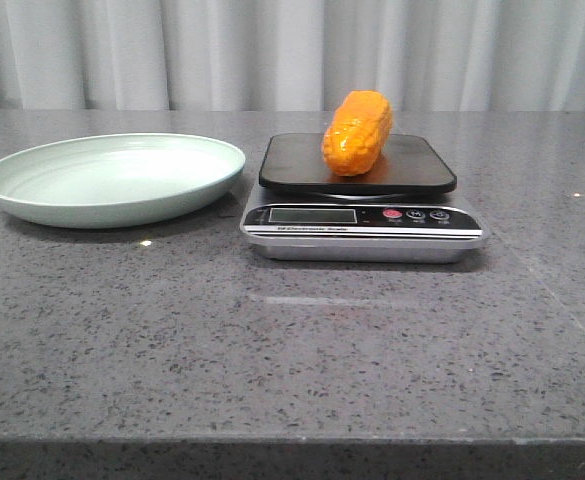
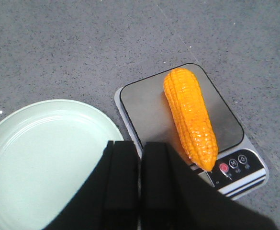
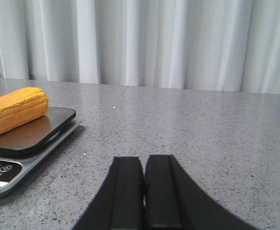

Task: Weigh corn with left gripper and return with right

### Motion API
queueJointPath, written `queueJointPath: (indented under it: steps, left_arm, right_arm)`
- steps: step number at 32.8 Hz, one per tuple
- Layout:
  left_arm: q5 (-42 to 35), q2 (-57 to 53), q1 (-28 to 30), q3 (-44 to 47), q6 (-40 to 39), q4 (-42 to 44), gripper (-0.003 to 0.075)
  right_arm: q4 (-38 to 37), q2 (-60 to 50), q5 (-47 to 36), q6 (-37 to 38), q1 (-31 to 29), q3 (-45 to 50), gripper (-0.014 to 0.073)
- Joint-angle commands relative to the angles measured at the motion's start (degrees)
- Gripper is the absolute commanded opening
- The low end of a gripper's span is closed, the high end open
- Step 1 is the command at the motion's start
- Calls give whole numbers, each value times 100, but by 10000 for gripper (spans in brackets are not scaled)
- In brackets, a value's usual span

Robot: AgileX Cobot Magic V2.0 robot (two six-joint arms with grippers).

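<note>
Front view: a grey speckled table (image 1: 292,340) holds three things, one plate, one scale and one corn cob, with a pale curtain (image 1: 172,50) hanging along the far edge. The single pale green plate (image 1: 112,205) sits on the left, with nothing in it. Just to its right, close but not touching, stands the one kitchen scale (image 1: 362,232), with a black weighing platform and a silver front panel with a display and three small buttons facing the near side.

The one corn (image 1: 357,133), orange-yellow and bumpy, lies flat on the scale's platform. Its long axis runs near to far. From the left wrist view, the corn (image 2: 190,115) has its narrow pointed tip at the display end, the near side, overhanging the platform edge toward the buttons, and its blunt rounded end at the far side.

No arm shows in the front view. There are two claws, each seen only from its own wrist camera. The left gripper (image 2: 140,184) hangs above the plate rim and scale corner, its two dark fingers pressed nearly together, holding nothing. The right gripper (image 3: 143,189) sits low over bare table to the right of the scale, fingers likewise together and holding nothing.
</note>
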Motion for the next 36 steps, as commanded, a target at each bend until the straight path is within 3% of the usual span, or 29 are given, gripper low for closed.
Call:
queueJointPath:
  steps: [1, 21, 29, 36]
  left_arm:
    - [-758, -951, -31, 587, -2, 99, 127]
    - [-2870, -5557, -31, 4719, -2, 705, 127]
    - [-3605, -6780, -31, 5645, -2, 705, 127]
    - [-3677, -7048, -31, 5755, -2, 705, 127]
  right_arm:
    - [23, -98, -493, -40, 4, -49, 163]
    - [23, -88, -493, -40, 5, -49, 163]
    - [23, -88, -493, -40, 5, -49, 163]
    - [23, -88, -688, -40, 5, -55, 163]
